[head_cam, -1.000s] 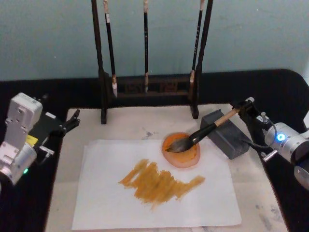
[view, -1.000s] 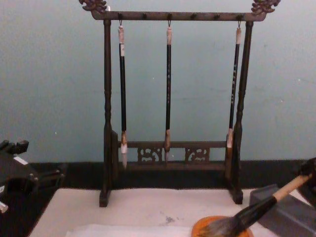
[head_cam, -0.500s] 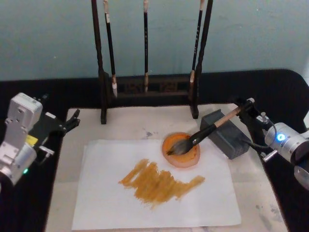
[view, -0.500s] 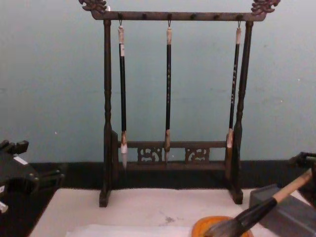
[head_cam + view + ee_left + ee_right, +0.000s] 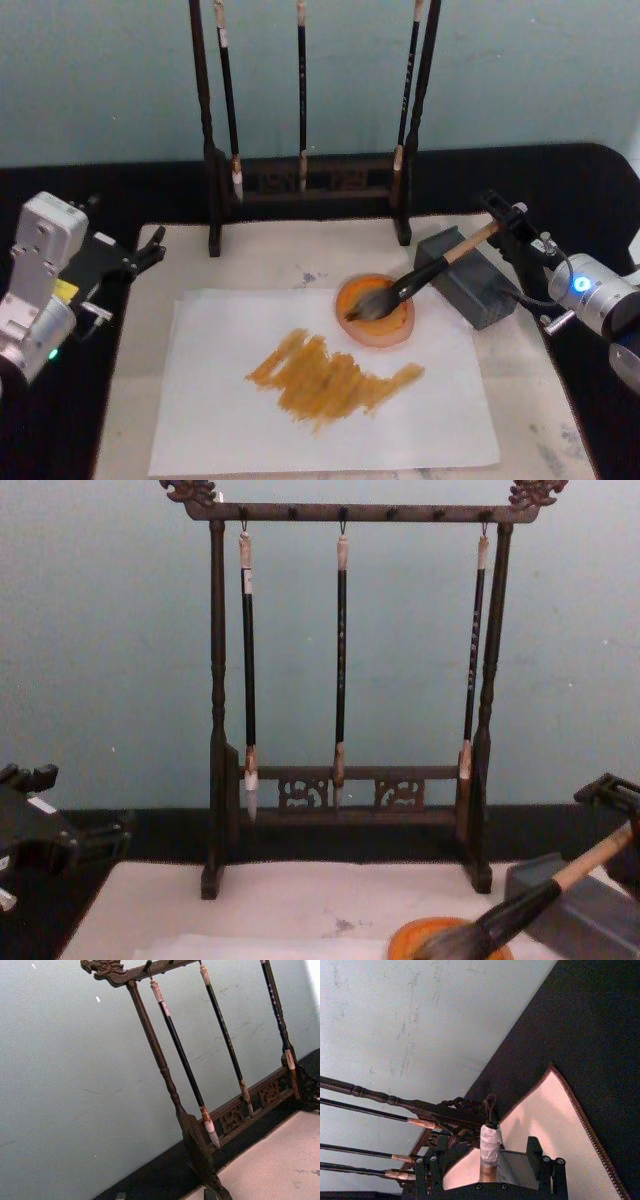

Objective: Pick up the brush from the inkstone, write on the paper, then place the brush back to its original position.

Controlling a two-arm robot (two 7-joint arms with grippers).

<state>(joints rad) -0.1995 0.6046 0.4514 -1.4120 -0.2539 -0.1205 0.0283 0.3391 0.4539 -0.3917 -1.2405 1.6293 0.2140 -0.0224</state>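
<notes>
Return step: brush (image 5: 425, 277) rests across inkstone (image 5: 468, 276), right end effector (image 5: 507, 224) open astride its handle; next, retreat clear.

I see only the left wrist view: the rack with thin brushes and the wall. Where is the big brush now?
Observer: The brush lies with its bristles in the orange dish, its handle leaning across the grey block.
Operator: Does the right hand hold it?
Observer: No. The right hand is open; its fingers stand on both sides of the white-wrapped end, with gaps.
Operator: Is there writing on the paper?
Observer: Yes, the paper carries a broad ochre stroke.
</notes>
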